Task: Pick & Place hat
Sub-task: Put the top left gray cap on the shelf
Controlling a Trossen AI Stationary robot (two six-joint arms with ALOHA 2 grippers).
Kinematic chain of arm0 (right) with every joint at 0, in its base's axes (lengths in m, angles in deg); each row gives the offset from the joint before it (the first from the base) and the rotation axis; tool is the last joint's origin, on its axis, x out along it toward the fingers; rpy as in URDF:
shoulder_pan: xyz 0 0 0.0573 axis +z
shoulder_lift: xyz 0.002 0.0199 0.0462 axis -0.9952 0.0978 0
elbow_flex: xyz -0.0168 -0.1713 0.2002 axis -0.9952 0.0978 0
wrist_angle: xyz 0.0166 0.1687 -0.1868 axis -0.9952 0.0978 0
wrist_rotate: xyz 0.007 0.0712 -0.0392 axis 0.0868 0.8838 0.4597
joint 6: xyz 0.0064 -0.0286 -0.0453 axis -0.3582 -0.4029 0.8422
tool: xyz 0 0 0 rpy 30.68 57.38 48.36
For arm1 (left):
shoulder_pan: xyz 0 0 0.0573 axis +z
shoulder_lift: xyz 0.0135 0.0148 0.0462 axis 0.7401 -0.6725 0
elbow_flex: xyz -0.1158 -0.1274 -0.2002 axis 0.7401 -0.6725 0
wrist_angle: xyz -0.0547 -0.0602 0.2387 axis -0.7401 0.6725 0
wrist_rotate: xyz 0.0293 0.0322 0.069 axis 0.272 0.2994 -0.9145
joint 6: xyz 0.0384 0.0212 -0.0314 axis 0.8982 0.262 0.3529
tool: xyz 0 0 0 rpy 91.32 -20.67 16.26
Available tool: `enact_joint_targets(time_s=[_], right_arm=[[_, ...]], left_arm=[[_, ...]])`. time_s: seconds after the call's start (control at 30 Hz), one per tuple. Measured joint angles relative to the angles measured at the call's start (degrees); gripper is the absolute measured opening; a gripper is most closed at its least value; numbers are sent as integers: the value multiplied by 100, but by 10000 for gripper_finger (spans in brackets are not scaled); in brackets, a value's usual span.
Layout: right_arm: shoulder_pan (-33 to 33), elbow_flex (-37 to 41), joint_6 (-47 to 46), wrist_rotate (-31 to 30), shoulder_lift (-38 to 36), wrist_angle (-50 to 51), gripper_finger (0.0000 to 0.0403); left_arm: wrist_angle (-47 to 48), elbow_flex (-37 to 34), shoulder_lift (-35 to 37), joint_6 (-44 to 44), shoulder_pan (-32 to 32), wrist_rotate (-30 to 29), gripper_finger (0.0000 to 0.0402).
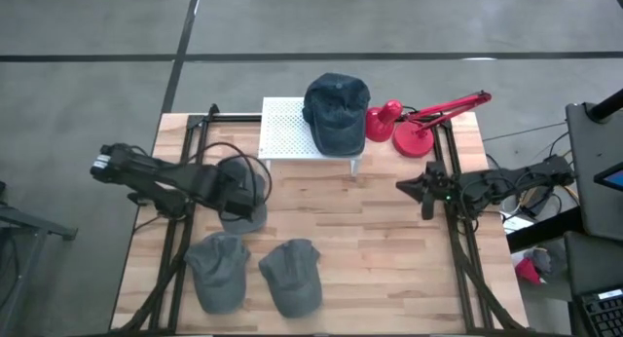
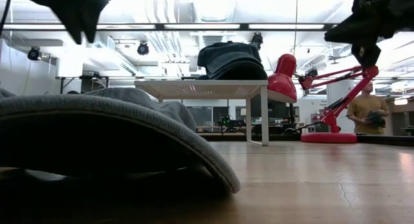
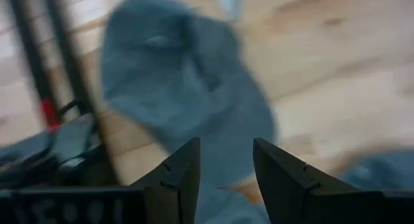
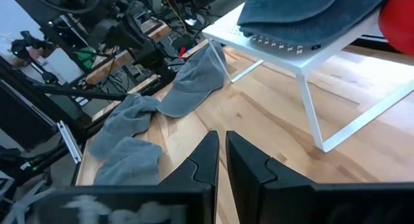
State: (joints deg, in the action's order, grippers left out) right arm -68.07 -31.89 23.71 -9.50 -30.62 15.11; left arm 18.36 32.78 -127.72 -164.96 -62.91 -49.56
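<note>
Three grey caps lie on the wooden table: one (image 1: 243, 208) right under my left gripper (image 1: 240, 194), the other two (image 1: 218, 270) (image 1: 292, 277) near the front edge. A dark blue cap (image 1: 337, 111) sits on a white perforated stand (image 1: 285, 131). My left gripper (image 3: 226, 166) is open and hovers over the grey cap (image 3: 187, 88), raised off the table (image 2: 77, 13). My right gripper (image 1: 407, 188) waits at the table's right, shut (image 4: 222, 153), pointing toward the stand (image 4: 304, 52).
A red desk lamp (image 1: 419, 123) stands right of the stand at the far edge. Black frame rails (image 1: 185, 181) (image 1: 458, 230) run along both sides of the table. Bare wood (image 1: 360, 230) lies between the arms. A person (image 2: 367, 114) stands in the room behind.
</note>
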Motion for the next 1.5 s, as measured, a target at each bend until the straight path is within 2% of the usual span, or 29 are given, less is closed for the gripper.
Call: enact_joint_targets(time_s=[0.07, 0.63, 1.07, 1.4, 1.5], right_arm=[[2, 118, -10, 0, -24, -155, 27], [-7, 171, -4, -17, -33, -203, 27], [-7, 171, -34, -15, -30, -200, 27], [-7, 171, -54, -4, -30, -200, 27], [-7, 171, -52, -4, -29, -199, 27]], left_arm=[[55, -30, -54, -278, 2, -1, 142], [-303, -774, -126, -285, 45, -32, 142], [-512, -785, -168, -279, 58, -53, 142], [-516, -847, -164, -620, 85, -350, 143], [-545, -939, -161, -771, 96, -485, 154]])
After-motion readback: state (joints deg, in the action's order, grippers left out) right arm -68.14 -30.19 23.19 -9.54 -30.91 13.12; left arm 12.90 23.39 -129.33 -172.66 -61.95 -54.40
